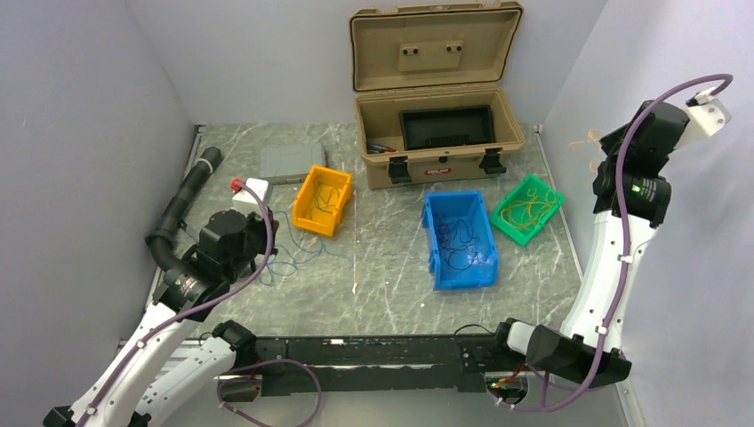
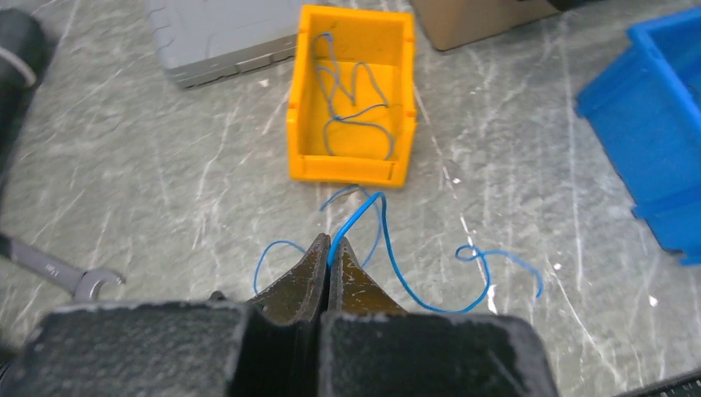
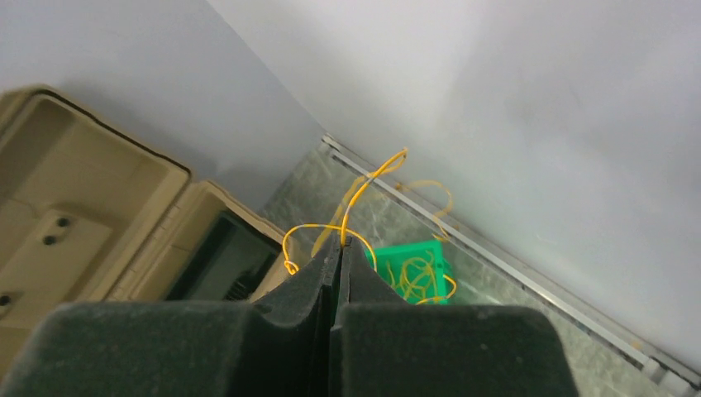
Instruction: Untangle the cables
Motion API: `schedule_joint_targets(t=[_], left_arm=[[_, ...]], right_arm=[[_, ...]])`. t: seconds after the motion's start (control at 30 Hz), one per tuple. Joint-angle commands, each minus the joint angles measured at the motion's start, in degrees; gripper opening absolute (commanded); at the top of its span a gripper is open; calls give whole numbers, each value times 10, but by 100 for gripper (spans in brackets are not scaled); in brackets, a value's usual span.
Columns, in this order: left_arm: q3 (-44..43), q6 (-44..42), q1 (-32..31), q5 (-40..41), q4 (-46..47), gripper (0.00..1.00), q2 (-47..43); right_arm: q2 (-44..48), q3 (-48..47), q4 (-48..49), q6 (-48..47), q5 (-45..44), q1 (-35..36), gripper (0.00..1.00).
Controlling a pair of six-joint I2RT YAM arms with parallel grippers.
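The cables are thin wires. A blue cable (image 2: 430,285) loops over the marble table, and my left gripper (image 2: 332,246) is shut on one end of it, well above the table in front of the orange bin (image 2: 354,157). More blue strands (image 1: 298,253) trail beside that gripper (image 1: 267,236). My right gripper (image 3: 341,241) is raised high by the right wall, shut on a yellow cable (image 3: 364,186) that dangles above the green bin (image 3: 413,252). In the top view this gripper (image 1: 605,145) holds the yellow strand (image 1: 587,142) in the air.
The orange bin (image 1: 322,200) holds bluish wires, the blue bin (image 1: 458,240) dark ones, the green bin (image 1: 529,209) yellow ones. An open tan case (image 1: 436,133) stands at the back. A grey box (image 1: 289,162), a black hose (image 1: 182,205) and a wrench (image 2: 50,269) lie on the left.
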State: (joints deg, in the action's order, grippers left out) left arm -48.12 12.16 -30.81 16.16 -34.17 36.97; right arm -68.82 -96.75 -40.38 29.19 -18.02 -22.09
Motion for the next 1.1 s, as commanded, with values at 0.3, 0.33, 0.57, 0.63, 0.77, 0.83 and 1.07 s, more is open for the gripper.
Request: schedule_joint_targets(t=[0.3, 0.33, 0.57, 0.63, 0.77, 0.83, 1.07], left_arm=[[15, -49, 1, -156, 69, 0, 18], [15, -49, 1, -156, 68, 0, 19], [17, -50, 1, -178, 66, 0, 18], [17, -50, 1, -183, 65, 0, 18], [14, -54, 0, -187, 62, 0, 19], [16, -55, 1, -187, 61, 0, 16], [20, -56, 1, -187, 57, 0, 6]], right_arm=[[-2, 119, 36, 39, 38, -3, 0], [-1, 121, 35, 43, 45, -3, 0], [21, 140, 27, 36, 111, -3, 0], [18, 146, 21, 40, 127, -4, 0], [11, 161, 35, 56, 153, -3, 0], [4, 156, 41, 63, 169, -3, 0], [-20, 101, 40, 74, 189, -3, 0]])
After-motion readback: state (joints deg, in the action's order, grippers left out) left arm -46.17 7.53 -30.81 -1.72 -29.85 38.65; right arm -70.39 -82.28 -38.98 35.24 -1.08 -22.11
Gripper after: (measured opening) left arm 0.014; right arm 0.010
